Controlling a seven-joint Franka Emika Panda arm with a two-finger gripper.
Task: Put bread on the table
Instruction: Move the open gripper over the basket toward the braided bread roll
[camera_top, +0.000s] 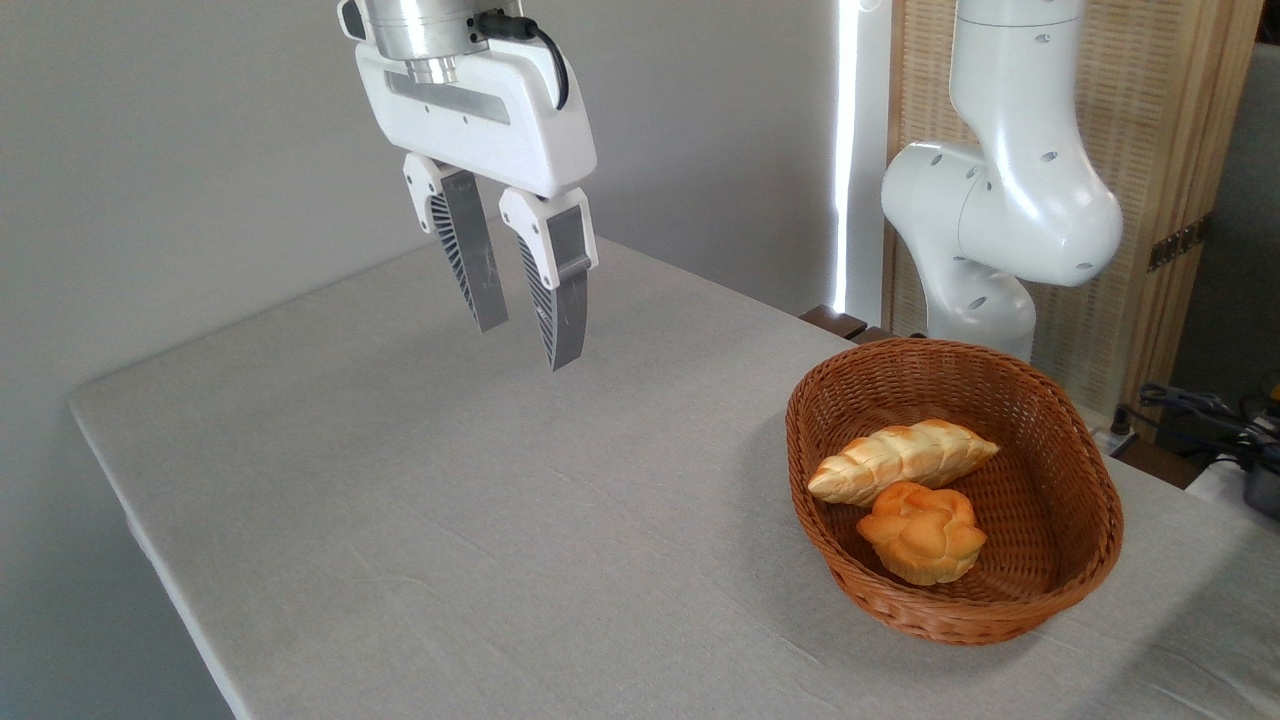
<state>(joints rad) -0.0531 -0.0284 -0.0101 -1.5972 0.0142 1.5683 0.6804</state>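
Observation:
The bread (900, 460), a long braided pale golden loaf, lies inside the brown wicker basket (1060, 420) at the right, resting against an orange flower-shaped bun (922, 532). My gripper (527, 345) hangs high above the grey cloth table (450, 520), far to the left of the basket. Its two fingers (470, 250) stand wide open with nothing between them. The bread is untouched.
The arm's white base (990, 220) rises behind the basket at the back right. A wooden screen and cables sit beyond the table's right side. The table's left edge and near-left corner drop off well away from the gripper.

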